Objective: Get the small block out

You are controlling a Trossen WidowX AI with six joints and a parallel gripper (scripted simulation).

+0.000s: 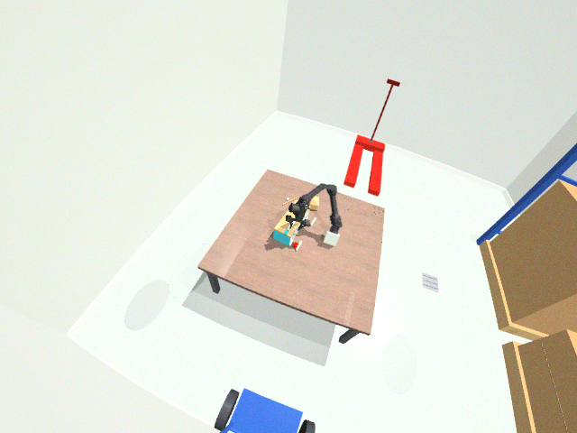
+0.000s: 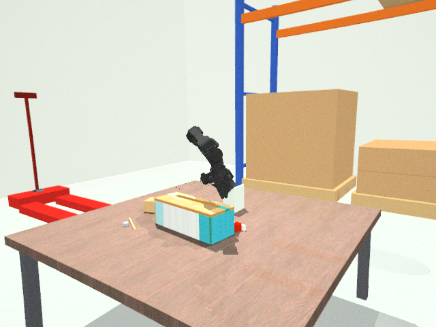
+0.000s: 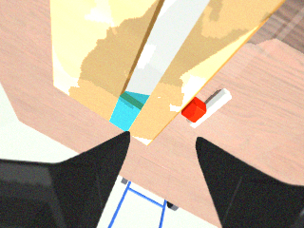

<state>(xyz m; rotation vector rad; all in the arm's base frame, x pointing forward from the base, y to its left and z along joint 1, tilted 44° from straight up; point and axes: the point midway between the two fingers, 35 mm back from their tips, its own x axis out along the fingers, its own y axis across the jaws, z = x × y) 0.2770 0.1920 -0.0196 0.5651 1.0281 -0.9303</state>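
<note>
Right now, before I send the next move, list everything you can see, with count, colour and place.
table: one, brown wood, middle of the room
box: one, tan top, white and teal front, on the table
block: one, red, on the table beside the box's teal end, against a white strip
stick: one, tan, on the table left of the box
white cube: one, beside the stick
pallet jack: one, red, on the floor
cardboard boxes: several, brown, on pallets
rack: one, blue and orange
cart: one, blue
arm: one, black
fingers: two, black, apart, holding nothing
</note>
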